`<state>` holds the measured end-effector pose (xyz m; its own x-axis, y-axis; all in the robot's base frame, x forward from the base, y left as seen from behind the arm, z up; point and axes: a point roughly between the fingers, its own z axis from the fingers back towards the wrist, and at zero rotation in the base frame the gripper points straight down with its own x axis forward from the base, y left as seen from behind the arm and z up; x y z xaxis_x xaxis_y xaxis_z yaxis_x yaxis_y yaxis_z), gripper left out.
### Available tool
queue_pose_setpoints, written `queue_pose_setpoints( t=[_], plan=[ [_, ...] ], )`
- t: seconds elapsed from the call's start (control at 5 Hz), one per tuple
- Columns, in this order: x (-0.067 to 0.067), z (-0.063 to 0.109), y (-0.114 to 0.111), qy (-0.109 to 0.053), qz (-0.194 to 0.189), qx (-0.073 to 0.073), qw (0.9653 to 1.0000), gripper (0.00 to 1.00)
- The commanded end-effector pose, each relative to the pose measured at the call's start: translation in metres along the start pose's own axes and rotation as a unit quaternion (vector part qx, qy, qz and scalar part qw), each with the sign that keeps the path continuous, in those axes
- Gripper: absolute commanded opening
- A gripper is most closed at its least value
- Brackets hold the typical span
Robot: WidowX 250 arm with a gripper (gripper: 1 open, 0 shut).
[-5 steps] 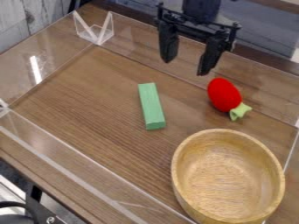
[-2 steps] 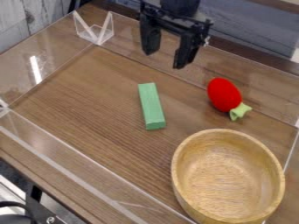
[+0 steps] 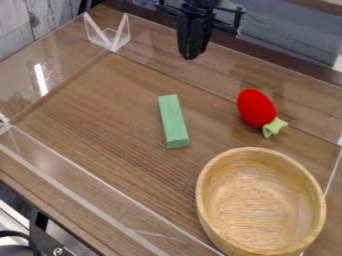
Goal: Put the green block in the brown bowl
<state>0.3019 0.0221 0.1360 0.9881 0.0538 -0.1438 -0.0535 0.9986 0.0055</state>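
The green block (image 3: 173, 121), a light-green bar, lies flat near the middle of the wooden table, its long side running roughly front to back. At the front right stands the brown bowl (image 3: 261, 201), round, light wood, with nothing in it. My black gripper (image 3: 195, 50) hangs at the back of the table, pointing down, its two fingers pressed together with nothing between them. It is well above and behind the block, apart from it.
A red strawberry toy (image 3: 257, 106) with a green stem lies right of the block, behind the bowl. Clear plastic walls (image 3: 54, 75) ring the table, and a clear folded stand (image 3: 107, 33) sits at the back left corner.
The gripper has moved left along the back of the table and its fingers, spread wide before, have come together on nothing. Block, bowl and strawberry have not moved.
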Motion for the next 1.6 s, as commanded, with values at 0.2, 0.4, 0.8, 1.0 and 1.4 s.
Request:
queue_pose_setpoints(
  t=[0.2, 0.4, 0.8, 1.0, 1.4],
  plan=[
    [-0.014, -0.012, 0.007, -0.001, 0.079, -0.011, 0.9968, 1.0],
    [-0.025, -0.022, 0.009, 0.002, 0.101, -0.025, 0.9946, 1.0],
    [-0.035, -0.045, 0.002, -0.008, 0.136, -0.048, 0.9896, 1.0],
    [-0.037, -0.061, -0.004, -0.025, 0.171, -0.059, 0.9833, 1.0],
    [-0.029, -0.085, 0.007, -0.074, 0.244, -0.077, 0.9639, 1.0]
  ],
)
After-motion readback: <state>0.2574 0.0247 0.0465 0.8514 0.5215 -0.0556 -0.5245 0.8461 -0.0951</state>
